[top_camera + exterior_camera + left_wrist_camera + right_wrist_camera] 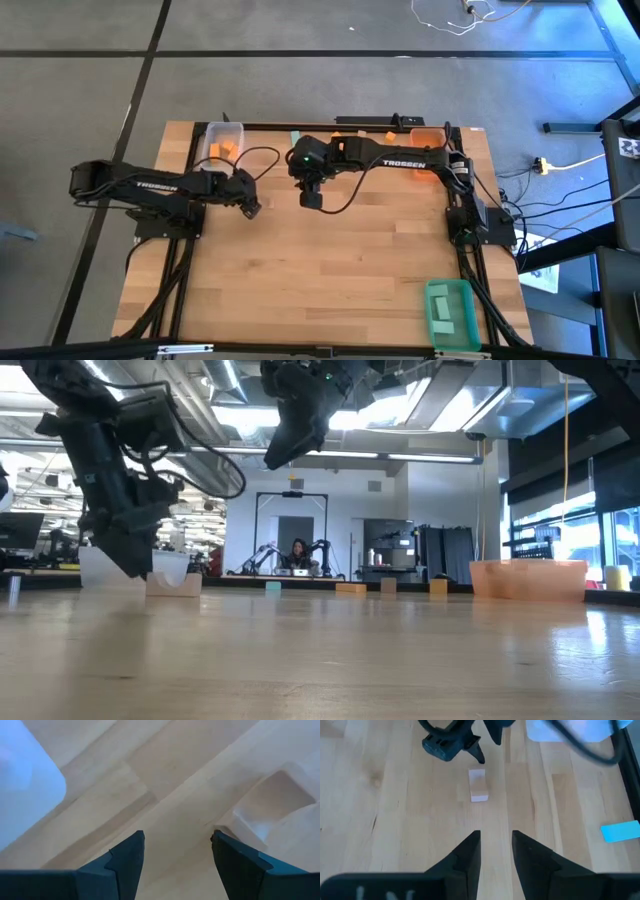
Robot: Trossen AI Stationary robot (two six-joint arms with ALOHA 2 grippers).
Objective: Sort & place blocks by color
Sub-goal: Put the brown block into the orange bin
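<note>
A pale wood block lies on the table between my two grippers; it also shows beside one left finger. My left gripper hovers low over the table just left of it, open and empty. My right gripper hangs higher, right of the block, slightly open and empty. A teal block lies on the wood toward the far edge. Orange and pale blocks sit in a row along the far edge.
A clear bin holding orange pieces stands at the far left corner. An orange bin stands at the far right, and a green bin at the near right corner. Bare wood spreads across the table's middle and near side. A person sits far off in the room.
</note>
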